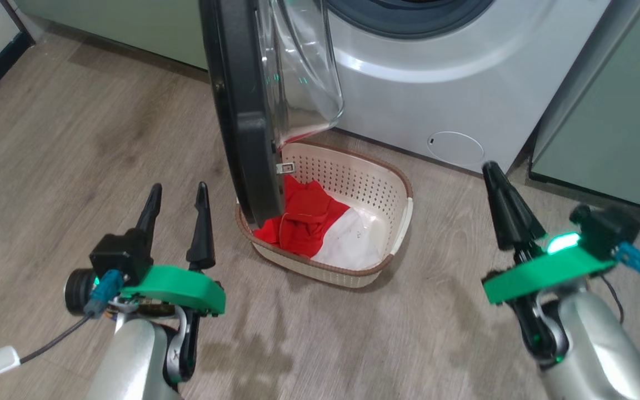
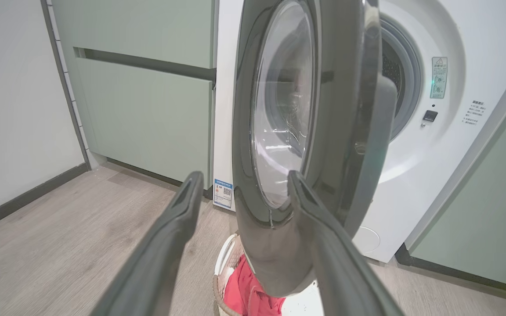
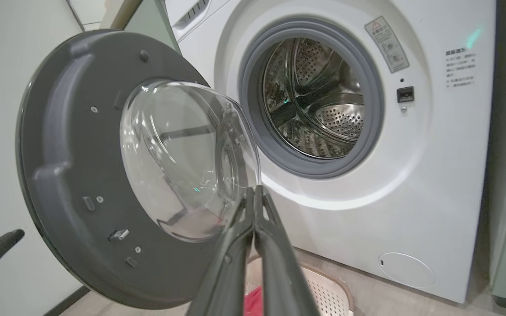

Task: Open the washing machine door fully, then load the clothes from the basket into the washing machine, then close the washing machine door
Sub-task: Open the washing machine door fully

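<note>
The washing machine stands ahead with its door swung out, edge-on to my head view, glass bowl facing right. The door's lower edge hangs over the cream basket, which sits on the floor and holds the clothes: a red garment and a white one. My left gripper is open, left of the door and apart from it; in its wrist view the door's black outer face is just beyond my fingertips. My right gripper is shut and holds nothing, right of the basket. The steel drum looks bare.
Pale green cabinets flank the washer on the right and on the left. A white wall with a dark skirting runs along the far left. Wood-look floor lies open to the left of the door. A small round white panel sits low on the washer.
</note>
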Robot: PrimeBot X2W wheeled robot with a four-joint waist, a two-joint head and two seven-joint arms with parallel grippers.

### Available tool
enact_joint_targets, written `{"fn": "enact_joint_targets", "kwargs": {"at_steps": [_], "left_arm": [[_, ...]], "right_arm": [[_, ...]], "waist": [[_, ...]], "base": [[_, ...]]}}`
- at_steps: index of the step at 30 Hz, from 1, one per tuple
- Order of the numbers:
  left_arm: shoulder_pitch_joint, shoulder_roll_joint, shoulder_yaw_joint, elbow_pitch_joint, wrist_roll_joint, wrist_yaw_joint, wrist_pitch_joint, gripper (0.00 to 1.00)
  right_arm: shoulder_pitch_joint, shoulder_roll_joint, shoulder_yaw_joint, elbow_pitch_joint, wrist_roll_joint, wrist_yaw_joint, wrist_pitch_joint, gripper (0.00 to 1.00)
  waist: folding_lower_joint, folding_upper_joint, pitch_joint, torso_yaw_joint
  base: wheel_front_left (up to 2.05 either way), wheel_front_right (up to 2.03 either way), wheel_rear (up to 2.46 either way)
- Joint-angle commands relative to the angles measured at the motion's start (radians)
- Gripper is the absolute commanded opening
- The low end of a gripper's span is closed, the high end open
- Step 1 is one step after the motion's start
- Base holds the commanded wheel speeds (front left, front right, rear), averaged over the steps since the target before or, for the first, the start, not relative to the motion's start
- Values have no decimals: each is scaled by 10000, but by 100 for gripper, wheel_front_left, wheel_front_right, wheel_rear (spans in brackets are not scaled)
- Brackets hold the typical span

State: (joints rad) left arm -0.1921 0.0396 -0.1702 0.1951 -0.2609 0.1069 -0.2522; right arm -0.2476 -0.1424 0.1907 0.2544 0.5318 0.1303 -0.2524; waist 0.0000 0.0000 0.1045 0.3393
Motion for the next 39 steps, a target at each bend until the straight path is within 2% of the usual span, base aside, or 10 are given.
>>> {"fn": "enact_joint_targets", "kwargs": {"at_steps": [1, 7, 9, 10, 11, 39], "left_arm": [[-392, 106, 259, -295, 126, -52, -95, 100], [-401, 106, 164, -260, 169, -84, -95, 100], [-320, 106, 116, -149, -184, -267, -95, 100], [-311, 106, 139, -132, -209, -308, -95, 100], [-298, 106, 158, -125, -203, -332, -95, 100], [-116, 106, 69, -36, -97, -274, -95, 100]], "right_arm": [[164, 100, -55, -485, -350, 4, -91, 0], [864, 347, -537, -884, -879, 4, -92, 0], [992, 384, -571, -914, -1082, 4, -92, 0], [1017, 399, -652, -992, -1283, 4, -92, 47], [1084, 456, -640, -1000, -1298, 4, -77, 100], [1088, 685, -670, -734, -1640, 4, -92, 100]], "waist": [[0, 0, 16, 7], [0, 0, 28, -33], [0, 0, 15, -67], [0, 0, 8, -83], [0, 0, -2, -89], [0, 0, -107, -53]], "base": [[0, 0, 0], [0, 0, 0], [0, 0, 0], [0, 0, 0], [0, 0, 0], [0, 0, 0]]}}
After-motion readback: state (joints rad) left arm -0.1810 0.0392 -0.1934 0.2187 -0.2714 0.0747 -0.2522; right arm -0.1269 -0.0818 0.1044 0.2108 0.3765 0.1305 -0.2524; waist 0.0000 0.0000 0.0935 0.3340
